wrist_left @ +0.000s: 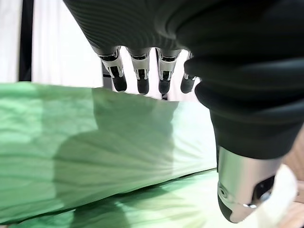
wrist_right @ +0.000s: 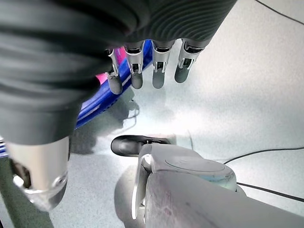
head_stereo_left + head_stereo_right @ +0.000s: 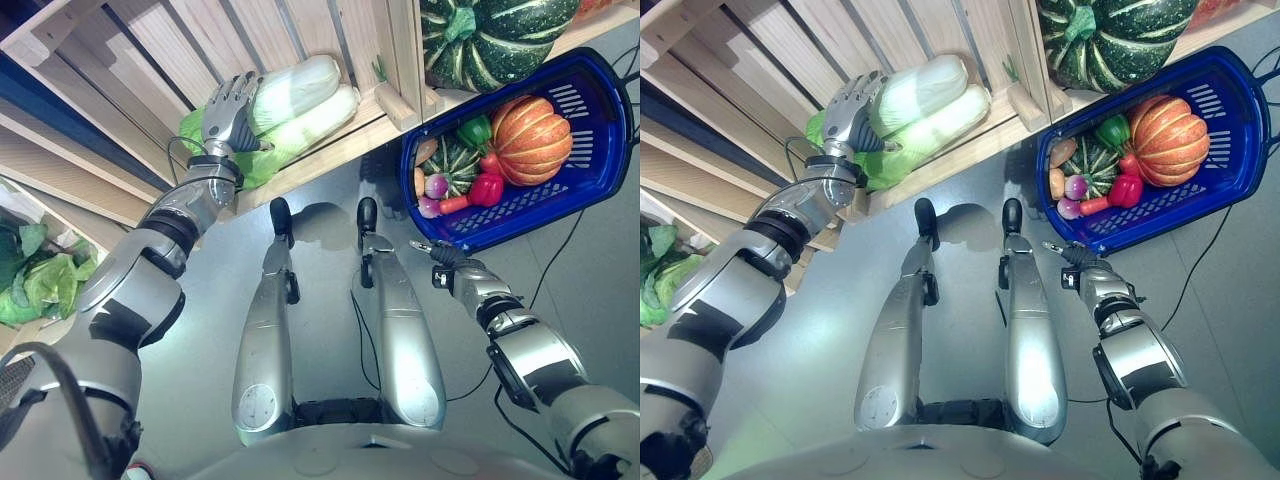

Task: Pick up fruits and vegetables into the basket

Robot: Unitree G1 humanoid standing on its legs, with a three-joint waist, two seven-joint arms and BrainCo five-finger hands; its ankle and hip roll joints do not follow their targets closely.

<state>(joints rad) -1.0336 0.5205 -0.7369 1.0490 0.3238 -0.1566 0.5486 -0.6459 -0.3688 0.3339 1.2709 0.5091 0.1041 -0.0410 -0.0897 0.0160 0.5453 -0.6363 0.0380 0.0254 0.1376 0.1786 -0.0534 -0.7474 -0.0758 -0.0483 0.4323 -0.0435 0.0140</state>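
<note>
Two pale green napa cabbages (image 3: 300,90) lie side by side on a wooden shelf (image 3: 330,160). My left hand (image 3: 230,108) rests on top of the upper cabbage (image 1: 95,142), fingers (image 1: 141,78) straight across its leaves and thumb beside it, open. A blue basket (image 3: 560,205) stands on the grey floor to the right. It holds an orange pumpkin (image 3: 530,138), a small striped squash (image 3: 455,165), a green pepper (image 3: 475,130), a red pepper (image 3: 487,187) and other small vegetables. My right hand (image 3: 445,258) hangs open just short of the basket's (image 2: 102,102) near edge, its fingers (image 2: 159,71) straight and holding nothing.
A large dark green striped squash (image 3: 495,35) sits on the shelf behind the basket. A wooden divider (image 3: 405,60) separates it from the cabbages. Leafy greens (image 3: 30,280) lie on a lower shelf at far left. Grey floor stretches to the right of the basket.
</note>
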